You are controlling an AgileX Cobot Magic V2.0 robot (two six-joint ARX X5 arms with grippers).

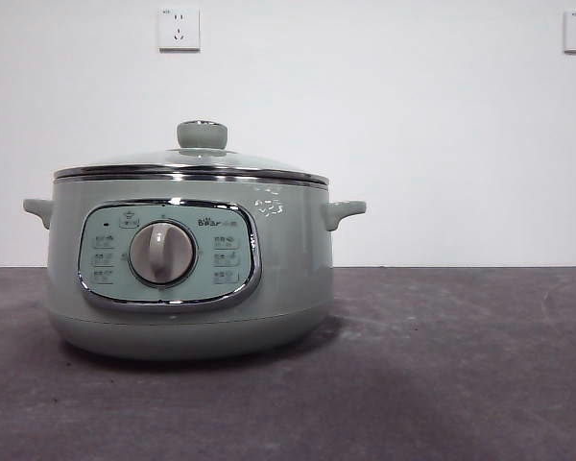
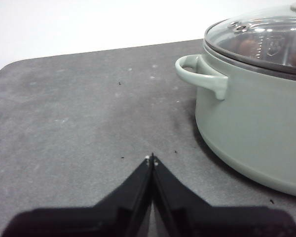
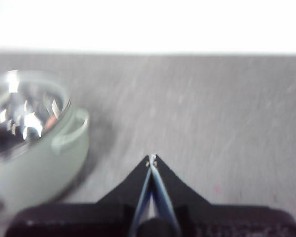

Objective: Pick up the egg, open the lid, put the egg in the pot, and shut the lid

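One pot (image 1: 187, 279), one lid (image 1: 192, 163) seated on it, on table (image 1: 442, 365). Left claw (image 2: 152, 159) & right claw (image 3: 151, 159) both pressed together, apart from pot.

Pot (image 2: 256, 123) cut by the left wrist picture's edge, brownish shapes under the glass lid (image 2: 259, 42) too unclear to name, right wrist picture blurred, pot panel icons (image 1: 103, 257) too small to read

Left gripper (image 2: 152, 159): two matte black wedge-shaped jaws tapering to a fine point, tiny pale specks at the tips, wide black base. Right gripper (image 3: 152, 159): same black wedge jaws, bluish-grey inner edges, pale tip specks, black base; picture blurred.
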